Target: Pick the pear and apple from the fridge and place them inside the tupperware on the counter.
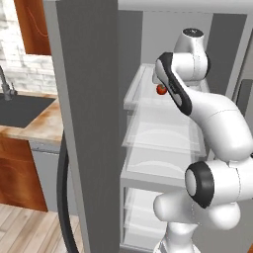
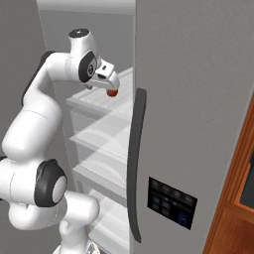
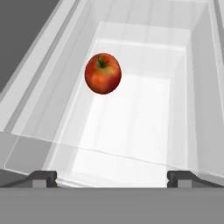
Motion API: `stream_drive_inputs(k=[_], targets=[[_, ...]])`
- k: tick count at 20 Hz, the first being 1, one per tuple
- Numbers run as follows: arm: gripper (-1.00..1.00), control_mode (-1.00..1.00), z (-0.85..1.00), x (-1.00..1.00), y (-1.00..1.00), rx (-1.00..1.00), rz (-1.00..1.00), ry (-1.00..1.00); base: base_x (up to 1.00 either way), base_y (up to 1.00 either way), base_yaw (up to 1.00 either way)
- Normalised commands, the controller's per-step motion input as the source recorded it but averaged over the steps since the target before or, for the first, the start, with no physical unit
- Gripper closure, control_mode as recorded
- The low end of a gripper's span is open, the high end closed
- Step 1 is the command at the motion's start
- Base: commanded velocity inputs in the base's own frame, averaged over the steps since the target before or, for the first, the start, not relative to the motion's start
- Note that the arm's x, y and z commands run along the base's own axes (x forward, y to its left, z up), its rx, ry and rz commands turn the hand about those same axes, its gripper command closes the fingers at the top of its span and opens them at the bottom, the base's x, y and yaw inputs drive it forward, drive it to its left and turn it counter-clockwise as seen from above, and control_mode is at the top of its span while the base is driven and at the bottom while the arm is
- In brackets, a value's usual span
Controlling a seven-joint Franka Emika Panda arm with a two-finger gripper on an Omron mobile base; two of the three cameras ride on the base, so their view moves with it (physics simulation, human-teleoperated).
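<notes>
Red and glossy, with a yellowish blush near its top and a short dark stem in a small dimple, the small round apple [image 3: 103, 73] lies in a white translucent tray-like shelf [image 3: 131, 122] inside the tall grey fridge [image 1: 86, 99]. In the hand view it sits toward the far left part of that shelf, close to the left wall, with bare white floor between it and the near rim. One apple can be counted.

From the left base view the apple [image 1: 161, 89] shows as a small red spot on the uppermost shelf, partly hidden behind the white arm's dark joint. In the right base view it [image 2: 112, 93] peeks out just below the claw [image 2: 110, 85], which points down over it.

The two dark finger tips [image 3: 41, 178] of the claw [image 3: 112, 179] stand wide apart at the bottom of the hand view, one at each side, with nothing between them; the apple lies well ahead of them, untouched.

Several translucent shelves or drawers stack below one another in the open fridge. One long dark vertical handle [image 2: 135, 163] runs down the grey door [image 2: 193, 99]. At the far left, a beige marbled stone worktop [image 1: 42, 123] carries one black sink [image 1: 22, 108].
</notes>
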Motion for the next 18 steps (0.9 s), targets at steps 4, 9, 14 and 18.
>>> stream_drive_inputs(k=[4,9,14,18], targets=[[-1.00,-1.00,-0.18,0.09,-0.01,0.00,0.00,0.00,0.00,0.00,0.00],[-1.00,-1.00,-0.17,0.18,-0.05,0.00,0.00,0.00,0.00,0.00,0.00],[-1.00,-1.00,-0.17,0.24,-0.04,0.00,0.00,0.01,0.00,0.00,0.00],[-1.00,-1.00,-0.13,0.29,-0.03,0.00,0.00,0.01,0.00,0.00,0.00]])
